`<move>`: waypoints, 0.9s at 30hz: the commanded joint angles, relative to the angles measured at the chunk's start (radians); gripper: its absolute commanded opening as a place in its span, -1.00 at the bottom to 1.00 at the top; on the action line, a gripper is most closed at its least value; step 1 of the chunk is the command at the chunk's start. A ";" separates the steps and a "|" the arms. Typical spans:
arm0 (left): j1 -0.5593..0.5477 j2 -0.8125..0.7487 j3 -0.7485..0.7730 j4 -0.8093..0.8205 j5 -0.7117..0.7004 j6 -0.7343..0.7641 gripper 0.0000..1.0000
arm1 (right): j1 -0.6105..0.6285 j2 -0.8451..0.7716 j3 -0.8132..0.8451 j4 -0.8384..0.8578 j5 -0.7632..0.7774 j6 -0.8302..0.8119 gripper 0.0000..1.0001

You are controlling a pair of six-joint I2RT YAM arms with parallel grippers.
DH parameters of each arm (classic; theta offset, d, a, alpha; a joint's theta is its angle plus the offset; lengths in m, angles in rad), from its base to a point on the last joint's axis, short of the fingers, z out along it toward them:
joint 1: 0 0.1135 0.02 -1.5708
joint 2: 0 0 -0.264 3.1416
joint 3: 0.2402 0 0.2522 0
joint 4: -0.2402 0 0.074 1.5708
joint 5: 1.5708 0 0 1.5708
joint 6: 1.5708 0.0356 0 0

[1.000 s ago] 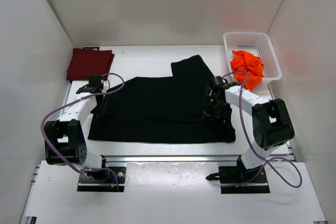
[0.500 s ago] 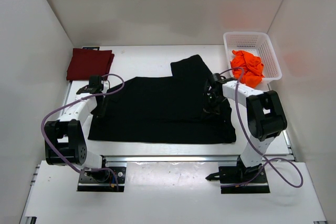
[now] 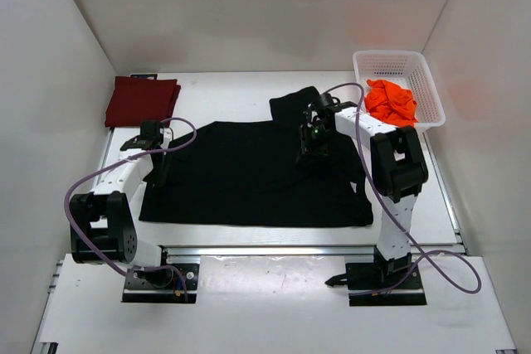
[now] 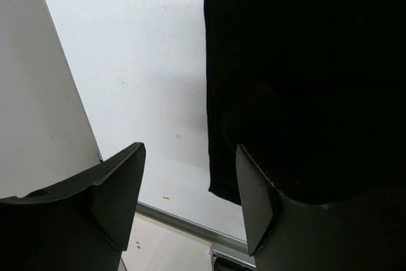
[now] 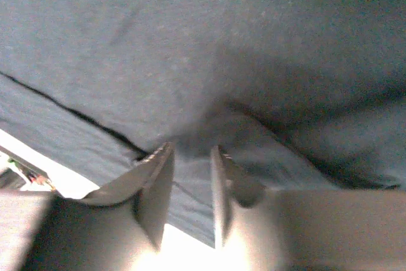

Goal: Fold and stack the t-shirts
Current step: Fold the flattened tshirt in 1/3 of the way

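The black t-shirt (image 3: 241,176) lies spread across the middle of the table, one sleeve pointing to the back. My left gripper (image 3: 158,170) stands open at its left edge; in the left wrist view the gripper (image 4: 189,150) straddles the hem of the shirt (image 4: 304,61), holding nothing. My right gripper (image 3: 307,151) hovers low over the shirt's right half, below the sleeve. Its jaws (image 5: 190,149) stand a narrow gap apart, with rumpled black cloth (image 5: 222,42) just beyond the tips. The maroon t-shirt (image 3: 141,101) lies folded at the back left. The orange t-shirt (image 3: 390,104) is bunched in the basket.
A white mesh basket (image 3: 390,57) stands at the back right corner. White walls close in the table on the left, back and right. A metal rail (image 3: 274,248) runs along the near edge, just below the shirt's hem.
My right gripper has moved back and to the left over the black shirt, and its jaws have parted slightly. The left arm has not moved.
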State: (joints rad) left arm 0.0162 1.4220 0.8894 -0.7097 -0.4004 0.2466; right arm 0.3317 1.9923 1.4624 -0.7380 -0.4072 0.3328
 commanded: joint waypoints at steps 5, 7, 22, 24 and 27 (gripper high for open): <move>-0.001 -0.046 -0.015 0.015 -0.008 0.005 0.41 | -0.013 0.005 0.059 0.008 -0.123 -0.052 -0.28; -0.002 -0.041 -0.013 0.021 0.001 0.000 0.39 | -0.011 -0.036 0.055 0.037 -0.149 -0.054 -0.27; -0.381 0.084 0.431 -0.102 0.455 0.063 0.39 | -0.170 -0.358 -0.261 0.106 0.123 0.075 -0.49; -0.479 0.187 0.525 -0.119 0.543 0.040 0.39 | -0.212 -0.404 -0.336 0.100 0.151 0.071 -0.74; -0.594 0.401 0.715 -0.143 0.670 -0.024 0.39 | -0.237 -0.455 -0.442 0.098 0.162 0.068 -1.00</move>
State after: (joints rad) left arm -0.4900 1.6833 1.5200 -0.7795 0.0387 0.2733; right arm 0.0910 1.5829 1.0798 -0.6529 -0.2955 0.3843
